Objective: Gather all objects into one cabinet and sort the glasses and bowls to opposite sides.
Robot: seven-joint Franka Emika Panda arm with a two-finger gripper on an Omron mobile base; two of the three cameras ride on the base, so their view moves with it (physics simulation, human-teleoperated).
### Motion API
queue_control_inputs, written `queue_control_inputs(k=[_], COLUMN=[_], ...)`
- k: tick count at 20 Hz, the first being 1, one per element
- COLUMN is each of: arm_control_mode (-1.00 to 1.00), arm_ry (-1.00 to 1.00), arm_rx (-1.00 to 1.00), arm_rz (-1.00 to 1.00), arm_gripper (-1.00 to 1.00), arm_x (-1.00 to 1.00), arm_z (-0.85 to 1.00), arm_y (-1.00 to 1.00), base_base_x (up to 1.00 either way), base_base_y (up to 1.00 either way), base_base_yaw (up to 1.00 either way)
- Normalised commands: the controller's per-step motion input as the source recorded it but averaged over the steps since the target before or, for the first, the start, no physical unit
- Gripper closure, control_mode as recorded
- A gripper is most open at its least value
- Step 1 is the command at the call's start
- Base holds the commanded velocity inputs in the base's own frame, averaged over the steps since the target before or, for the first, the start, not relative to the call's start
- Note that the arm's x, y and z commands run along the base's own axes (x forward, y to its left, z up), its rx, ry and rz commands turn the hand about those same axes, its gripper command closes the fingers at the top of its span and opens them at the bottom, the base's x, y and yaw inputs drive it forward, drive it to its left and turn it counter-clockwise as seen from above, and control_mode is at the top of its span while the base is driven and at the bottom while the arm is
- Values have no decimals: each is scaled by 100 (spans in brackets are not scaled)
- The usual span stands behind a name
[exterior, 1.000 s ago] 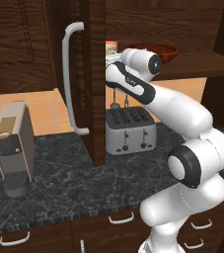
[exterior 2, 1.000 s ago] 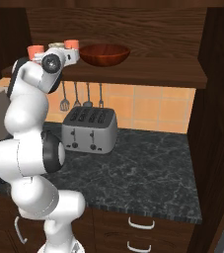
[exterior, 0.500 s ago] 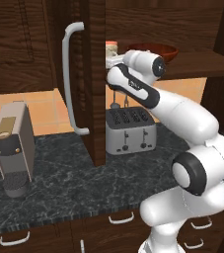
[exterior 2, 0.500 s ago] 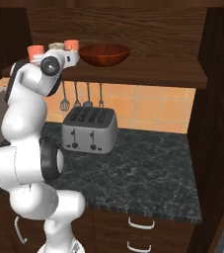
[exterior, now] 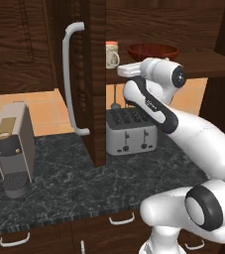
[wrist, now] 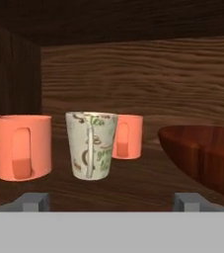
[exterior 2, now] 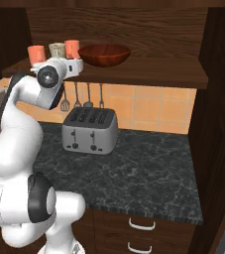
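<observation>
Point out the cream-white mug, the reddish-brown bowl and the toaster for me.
cream-white mug (wrist: pixel 91 146), hand view, on its printed side wall.
reddish-brown bowl (exterior 2: pixel 104 54), right base view, on its outer wall.
toaster (exterior 2: pixel 89 131), right base view, on its front face.

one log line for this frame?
gripper: open, empty | mugs: three, shelf left | bowl: shelf right | cabinet door: open

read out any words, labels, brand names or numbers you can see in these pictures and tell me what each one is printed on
"tea": the likely reading of the brown lettering near the rim of the cream-white mug in the hand view, partly cut off by its handle.
Green lettering lower on the same mug: too blurred and cut off to read.
Salmon-orange mugs, bowl, toaster and coffee machine: no readable text.
</observation>
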Motion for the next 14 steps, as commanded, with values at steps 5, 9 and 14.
queue_control_inputs(k=[5,9,14], arm_control_mode=[-100,-100,-100], arm_ry=[35,34,29], arm_rx=[-1,-1,0], arm_rz=[-17,-15,-4], arm_gripper=[-100,-100,-100], arm_x=[-60,-80,-100], arm_z=[31,0,0], arm_y=[-7,-1,-38], base_base_x=[0,0,0], base_base_y=[0,0,0], base_base_yaw=[0,0,0])
